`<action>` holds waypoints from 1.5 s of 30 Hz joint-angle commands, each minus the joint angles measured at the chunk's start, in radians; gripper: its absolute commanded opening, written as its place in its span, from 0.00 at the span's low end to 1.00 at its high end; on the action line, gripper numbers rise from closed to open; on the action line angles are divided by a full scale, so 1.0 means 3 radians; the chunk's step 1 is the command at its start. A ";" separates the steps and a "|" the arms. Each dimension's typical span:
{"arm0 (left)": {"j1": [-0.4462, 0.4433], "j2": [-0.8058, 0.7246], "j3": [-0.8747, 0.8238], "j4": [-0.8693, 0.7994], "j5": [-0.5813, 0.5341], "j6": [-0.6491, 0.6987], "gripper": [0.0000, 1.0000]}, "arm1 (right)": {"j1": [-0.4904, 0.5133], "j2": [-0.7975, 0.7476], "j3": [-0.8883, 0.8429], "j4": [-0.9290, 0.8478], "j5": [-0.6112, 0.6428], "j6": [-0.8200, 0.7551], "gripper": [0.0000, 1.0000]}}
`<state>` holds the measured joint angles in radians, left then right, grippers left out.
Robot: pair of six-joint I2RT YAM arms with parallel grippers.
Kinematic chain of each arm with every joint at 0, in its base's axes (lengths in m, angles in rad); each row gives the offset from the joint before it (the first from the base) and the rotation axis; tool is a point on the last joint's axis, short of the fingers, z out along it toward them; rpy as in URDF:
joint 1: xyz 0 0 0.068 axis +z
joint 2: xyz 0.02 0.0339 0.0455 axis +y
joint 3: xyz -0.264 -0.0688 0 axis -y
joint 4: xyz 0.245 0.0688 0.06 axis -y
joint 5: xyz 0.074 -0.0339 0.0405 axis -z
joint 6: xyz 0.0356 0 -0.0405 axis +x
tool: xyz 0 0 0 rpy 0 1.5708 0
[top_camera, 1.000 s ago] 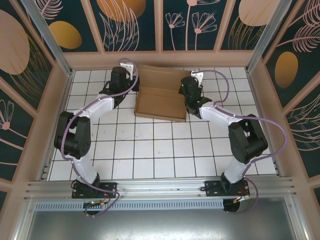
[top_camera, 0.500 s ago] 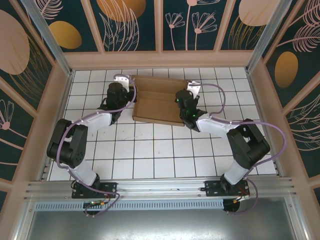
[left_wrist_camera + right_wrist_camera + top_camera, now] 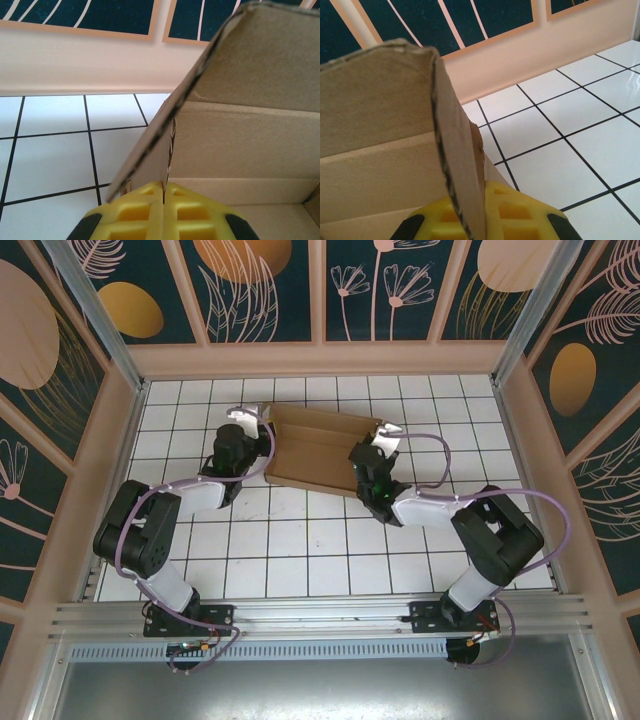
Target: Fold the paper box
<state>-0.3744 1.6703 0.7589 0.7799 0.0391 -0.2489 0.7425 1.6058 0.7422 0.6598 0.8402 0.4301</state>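
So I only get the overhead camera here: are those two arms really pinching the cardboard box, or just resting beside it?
Observer: Pinching. On the left wrist camera the left gripper is closed, and the left flap of the box runs down into the seam between its yellow fingers.
Visitor: And the other arm?
Observer: Same on its own camera: the right gripper is closed on the right flap, which stands upright between its fingers.
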 commanded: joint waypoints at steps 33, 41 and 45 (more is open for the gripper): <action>-0.0112 -0.0040 -0.0337 0.0280 -0.0122 0.0251 0.00 | 0.0291 -0.1724 -0.0990 0.0005 -0.0497 -0.0627 0.80; -0.0112 -0.0030 -0.0347 0.0269 -0.0095 0.0301 0.00 | 0.0091 -0.2397 -0.0643 -0.0687 -0.0729 -0.0777 0.79; -0.0112 -0.0015 -0.0366 0.0279 -0.0086 0.0314 0.00 | -0.0385 -0.2067 0.0161 -0.1687 -0.1145 -0.0342 0.80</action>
<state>-0.4023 1.6547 0.6453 0.9047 0.0097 -0.1684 0.7082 0.9337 0.6361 0.3759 0.5896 0.2462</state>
